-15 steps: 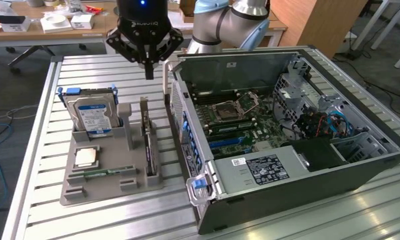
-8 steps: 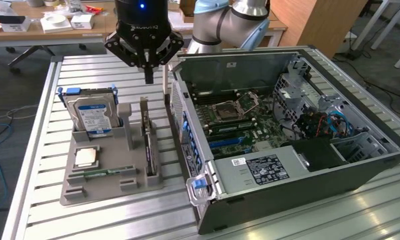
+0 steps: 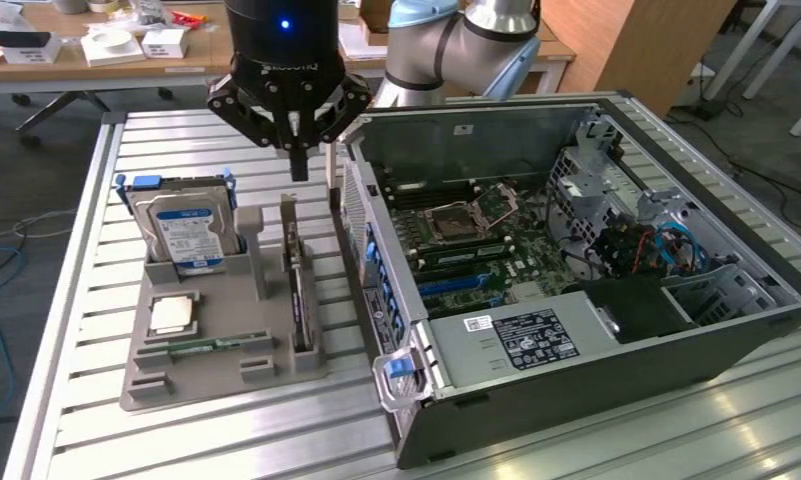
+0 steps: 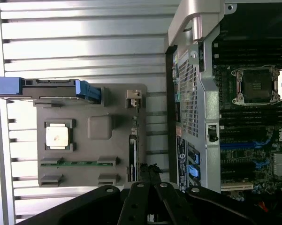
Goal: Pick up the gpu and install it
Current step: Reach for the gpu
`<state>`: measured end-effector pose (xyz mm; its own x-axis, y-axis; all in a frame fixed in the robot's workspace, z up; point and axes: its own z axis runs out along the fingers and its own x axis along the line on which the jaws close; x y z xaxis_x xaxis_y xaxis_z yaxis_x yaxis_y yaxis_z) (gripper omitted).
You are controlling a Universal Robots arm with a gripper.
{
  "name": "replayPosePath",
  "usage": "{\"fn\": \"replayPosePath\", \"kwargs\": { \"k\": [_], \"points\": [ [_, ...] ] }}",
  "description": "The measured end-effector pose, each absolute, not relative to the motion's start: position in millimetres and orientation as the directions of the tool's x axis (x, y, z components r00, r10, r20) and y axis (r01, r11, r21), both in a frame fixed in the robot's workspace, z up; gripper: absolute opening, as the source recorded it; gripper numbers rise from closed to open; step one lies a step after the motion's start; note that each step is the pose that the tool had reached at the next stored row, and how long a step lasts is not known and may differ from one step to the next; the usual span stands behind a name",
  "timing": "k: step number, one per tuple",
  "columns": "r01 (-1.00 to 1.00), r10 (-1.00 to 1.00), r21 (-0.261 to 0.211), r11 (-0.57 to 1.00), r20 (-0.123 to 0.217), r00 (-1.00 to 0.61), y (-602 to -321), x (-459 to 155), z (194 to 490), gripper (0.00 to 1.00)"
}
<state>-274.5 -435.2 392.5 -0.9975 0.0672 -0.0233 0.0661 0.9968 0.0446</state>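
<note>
Clenched gripper (image 3: pixel 297 168), fingers together, nothing held. Hangs above tray (image 3: pixel 213 378), over the end carrying the drive (image 3: pixel 187 225), apart from everything on the tray. Tray on slatted surface (image 3: pixel 173 445), just beside case (image 3: pixel 574 260).

Gpu (image 3: pixel 297 290) in tray slot, on the tray side nearest case. Upright, edge-on, top edge free. Not yet lifted. Wrist view: gpu (image 4: pixel 133 157) as a thin dark strip along the tray (image 4: pixel 99 126) edge, gripper (image 4: pixel 150 173) near one end of it.

Handling, as a judgement: probably light and stiff, blade-thin. Likely fragile, being a board with small parts, contact edge presumably down in the tray slot. Smooth faces, maybe slippery under a weak pinch. Best taken by the exposed top edge, pinching both flat faces near mid-length to stop tipping. Contacts better left untouched. Slot fit looks snug, hence risk of jamming or bending with any twist.

Also on tray: cpu (image 3: pixel 173 315), ram (image 3: pixel 213 346).
</note>
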Motion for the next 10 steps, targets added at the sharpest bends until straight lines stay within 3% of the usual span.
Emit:
{"fn": "replayPosePath", "kwargs": {
  "k": [10],
  "points": [
    [0.064, 0.065, 0.044, 0.997, -0.023, -0.998, -446.1, -275.5, 392.5, 0.1]
  ]
}}
